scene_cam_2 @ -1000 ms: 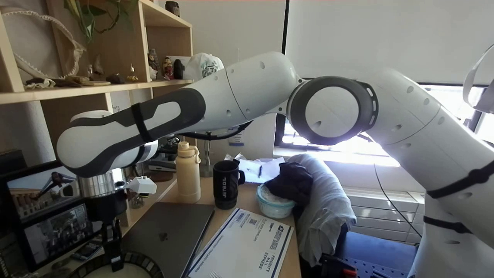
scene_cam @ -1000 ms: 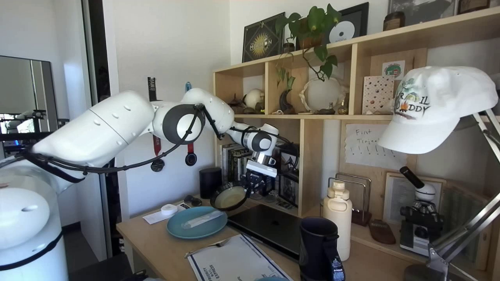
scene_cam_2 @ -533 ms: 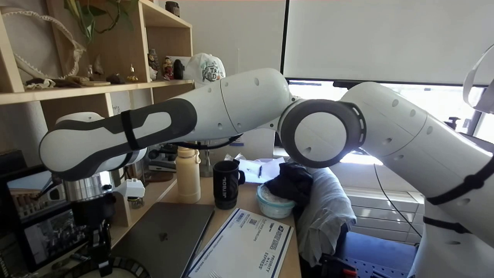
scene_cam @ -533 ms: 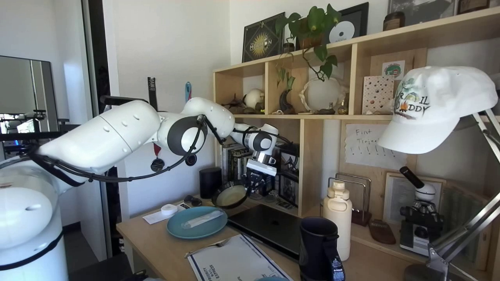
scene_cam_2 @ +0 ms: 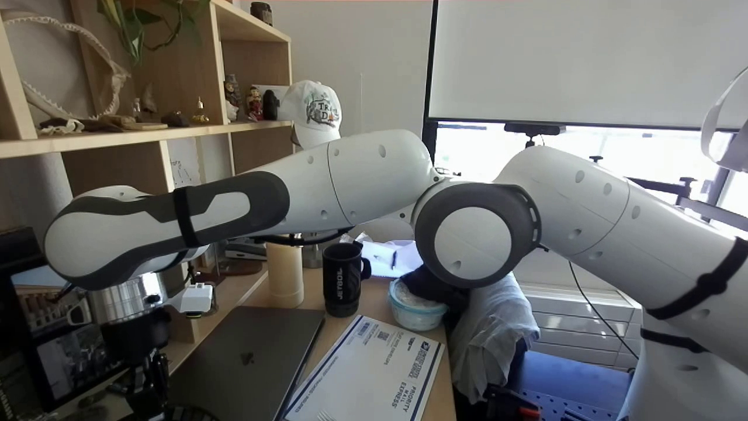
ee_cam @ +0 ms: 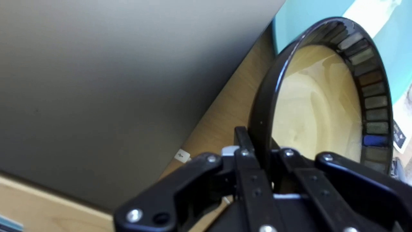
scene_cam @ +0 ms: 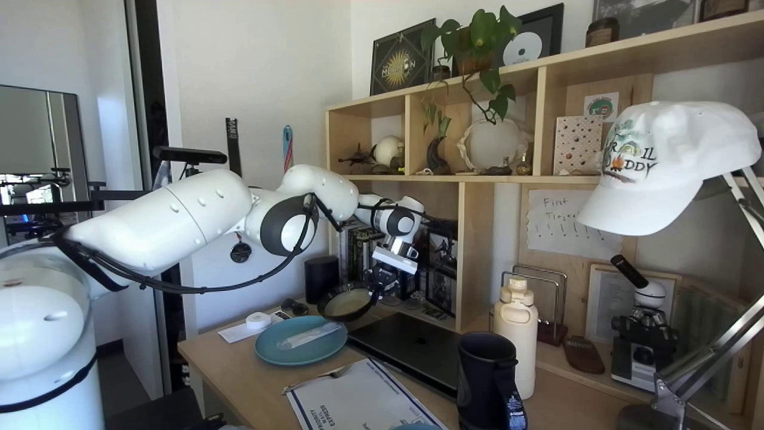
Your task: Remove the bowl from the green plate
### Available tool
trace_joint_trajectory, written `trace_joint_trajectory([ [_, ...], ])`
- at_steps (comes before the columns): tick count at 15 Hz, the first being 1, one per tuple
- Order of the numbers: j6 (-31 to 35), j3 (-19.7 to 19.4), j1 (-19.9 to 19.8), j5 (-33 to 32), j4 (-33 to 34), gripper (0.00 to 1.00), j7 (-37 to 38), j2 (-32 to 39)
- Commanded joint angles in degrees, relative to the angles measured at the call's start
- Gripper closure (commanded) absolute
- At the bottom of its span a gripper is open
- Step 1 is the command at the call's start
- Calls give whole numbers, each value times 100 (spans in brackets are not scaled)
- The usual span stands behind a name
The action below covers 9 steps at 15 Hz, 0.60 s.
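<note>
The bowl (scene_cam: 345, 303), dark outside with a tan inside, is held tilted by its rim beyond the plate, near the back of the desk. My gripper (ee_cam: 259, 138) is shut on the bowl's wall, one finger on each side, in the wrist view, where the tan inside (ee_cam: 309, 103) faces right. In an exterior view only a bit of the bowl's rim (scene_cam_2: 193, 414) shows at the bottom edge. The green plate (scene_cam: 310, 353) lies on the desk with a white packet on it. It also shows behind the bowl in the wrist view (ee_cam: 399, 42). I cannot tell whether the bowl touches the desk.
A closed laptop (scene_cam: 412, 352) lies beside the bowl and plate. A black speaker (scene_cam: 321, 279), sunglasses (scene_cam: 294, 307) and a tape roll (scene_cam: 258, 321) stand near. Shelves (scene_cam: 476, 257) with frames rise behind. A mug (scene_cam: 486, 382), bottle (scene_cam: 516, 340) and envelope (scene_cam: 358, 397) are farther off.
The arm's elbow and links have sunk. My gripper has come slightly down with the bowl in it, and the bowl has shifted a little left in an exterior view. The plate has not moved.
</note>
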Motion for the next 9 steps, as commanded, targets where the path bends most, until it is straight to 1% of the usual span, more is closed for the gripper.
trace_joint_trajectory([
  [1,-342,40,21,110,548,95,323,214],
  [9,-389,92,-17,206,948,95,783,437],
])
